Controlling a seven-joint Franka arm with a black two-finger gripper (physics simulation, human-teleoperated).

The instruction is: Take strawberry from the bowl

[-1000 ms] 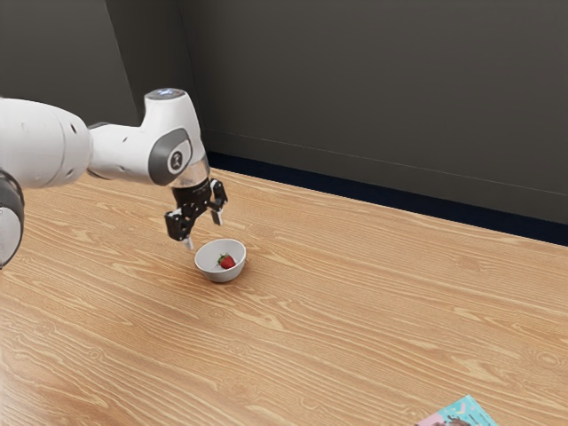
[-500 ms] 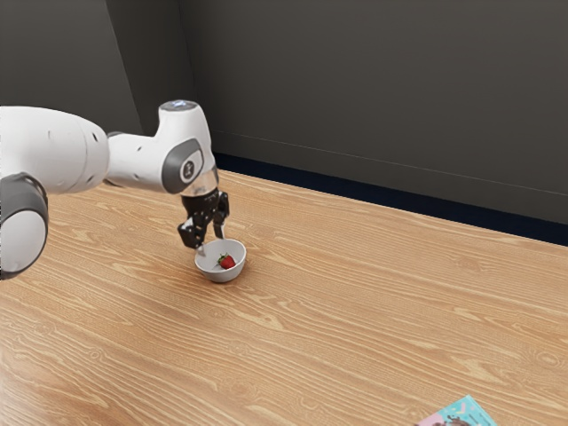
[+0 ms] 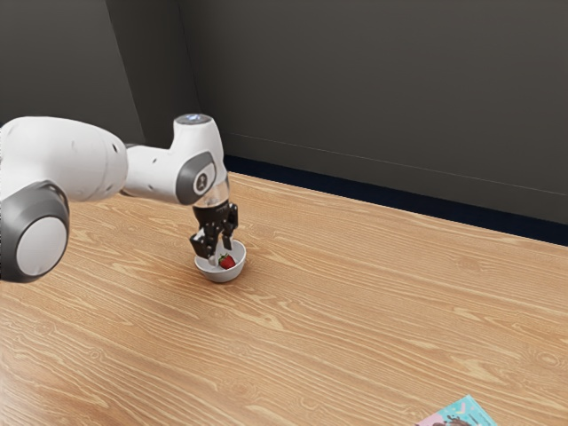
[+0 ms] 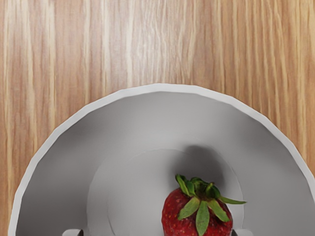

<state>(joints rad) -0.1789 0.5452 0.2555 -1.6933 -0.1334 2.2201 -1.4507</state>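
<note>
Left of the centre in the exterior view, reaches down into the mouth of the white bowl with the black two-finger gripper, holding nothing. Has the fingers parted, at two sides of the strawberry, and looks closer to it with one finger than with the other; cannot tell if already touches with this closer one. Finds the strawberry inside the bowl, lying on its bottom, not yet taken. See also the bowl standing upright on the wooden table.

Counts as done, by judgement, only the approach: is low over the bowl and roughly aligned with the strawberry. Has left the main part: to go a little deeper if necessary, to close from both sides, to lift above the rim and to move clear of the bowl. Needs maybe a small correction sideways before closing, as could otherwise push or roll the strawberry with the closer finger.
</note>
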